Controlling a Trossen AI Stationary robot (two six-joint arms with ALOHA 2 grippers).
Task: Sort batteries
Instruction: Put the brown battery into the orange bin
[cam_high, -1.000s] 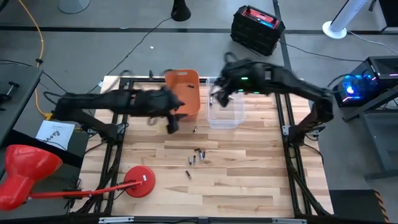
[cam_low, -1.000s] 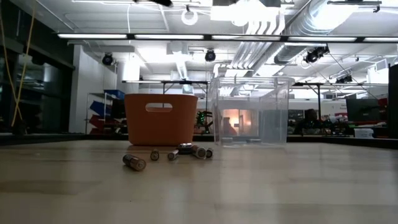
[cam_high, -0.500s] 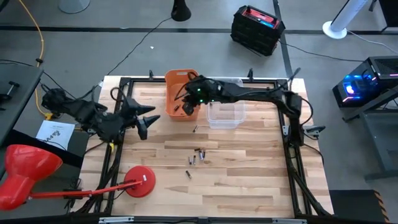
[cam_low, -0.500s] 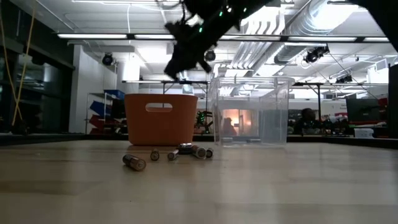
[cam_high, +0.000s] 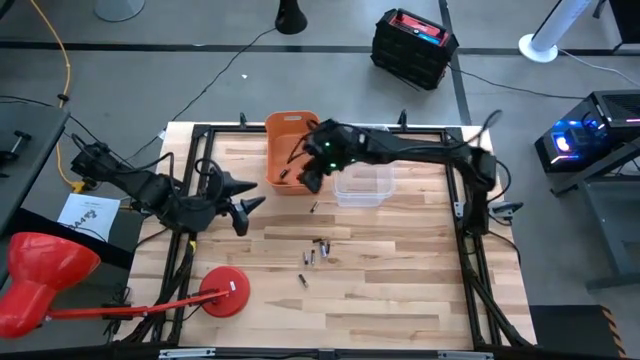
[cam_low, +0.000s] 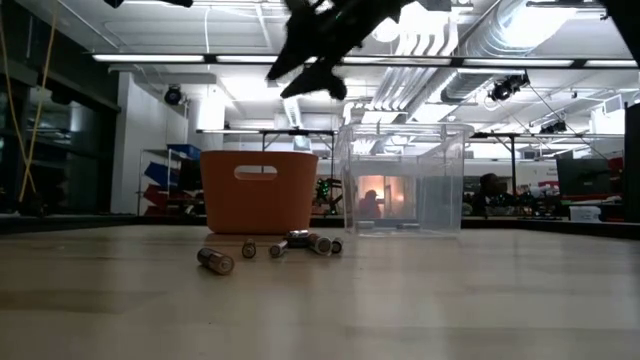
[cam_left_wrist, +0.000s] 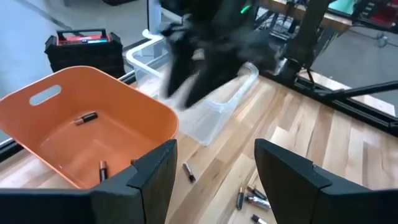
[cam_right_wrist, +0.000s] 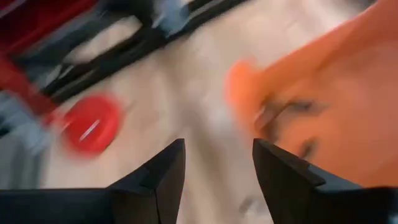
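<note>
- My right pincer (cam_high: 308, 178) hangs over the orange bin (cam_high: 280, 132), at the rim next to the clear bin (cam_high: 372, 190), fingers spread, nothing between them.
- My left pincer (cam_high: 243, 205) is spread too and empty, off to the orange bin's other side, over the bench (cam_high: 400, 290).
- Batteries: a couple lie inside the orange bin (cam_left_wrist: 87, 117).
- A loose bunch (cam_high: 316, 249) sits on the bench, out in front of the orange bin.
- One single cell (cam_high: 313, 207) lies closer to that bin, just off its front corner.
</note>
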